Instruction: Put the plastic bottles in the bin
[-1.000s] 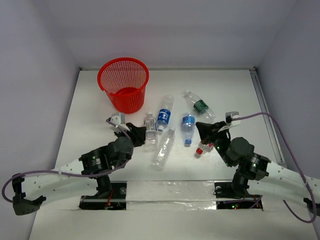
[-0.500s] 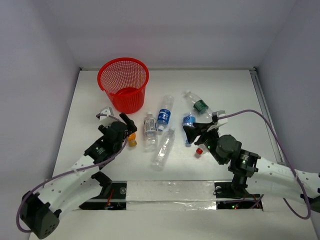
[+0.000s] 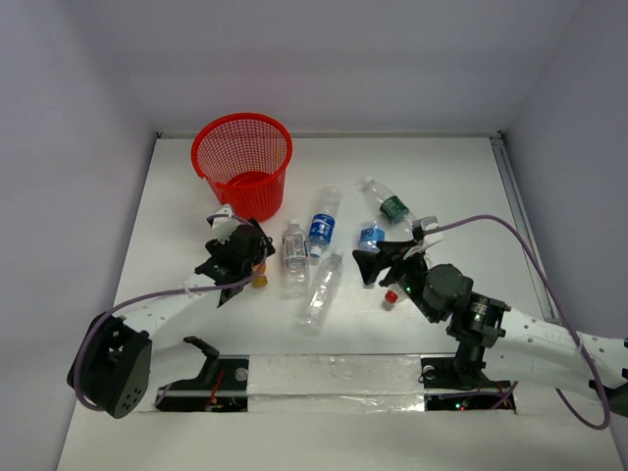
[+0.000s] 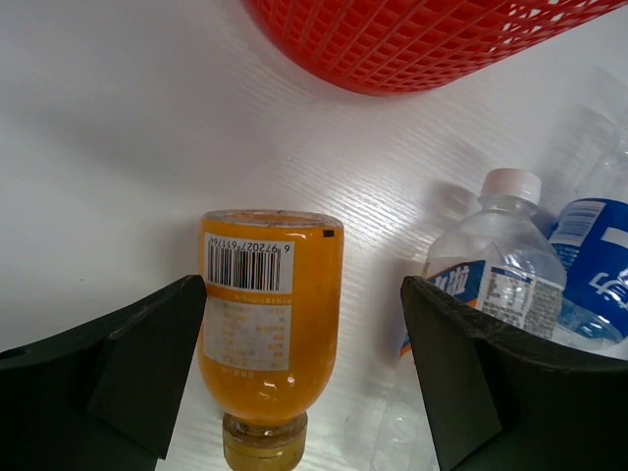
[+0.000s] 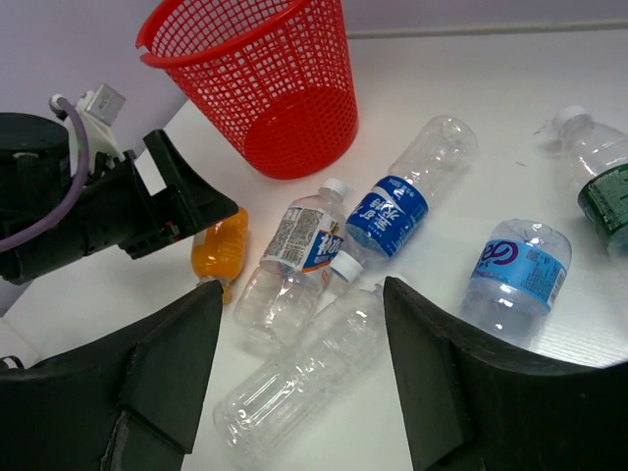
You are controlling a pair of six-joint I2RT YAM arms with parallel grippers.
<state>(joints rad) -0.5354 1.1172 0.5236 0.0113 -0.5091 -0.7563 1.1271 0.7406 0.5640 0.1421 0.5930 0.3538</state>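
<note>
Several clear plastic bottles lie in front of the red mesh bin [image 3: 242,162] [image 5: 265,78]. They are an orange-filled one [image 4: 267,324] [image 3: 259,278], a white-and-blue labelled one [image 3: 294,250] [image 5: 299,240], a blue labelled one [image 3: 322,224] [image 5: 397,201], an unlabelled one [image 3: 321,289] [image 5: 304,378], a light-blue labelled one [image 5: 515,275] and a green labelled one [image 3: 392,206]. My left gripper [image 4: 302,294] [image 3: 253,257] is open, low over the table, with the orange bottle lying between its fingers. My right gripper [image 5: 299,334] [image 3: 376,260] hangs open above the unlabelled bottle, holding nothing.
A small red-capped item [image 3: 391,296] lies just under my right arm. White walls close the table at the back and both sides. The left gripper's body [image 5: 118,211] sits close to the bin's base.
Both grippers have gone from shut to open. The left arm swung out and its gripper now straddles the orange bottle. The right gripper moved left, toward the middle bottles.
</note>
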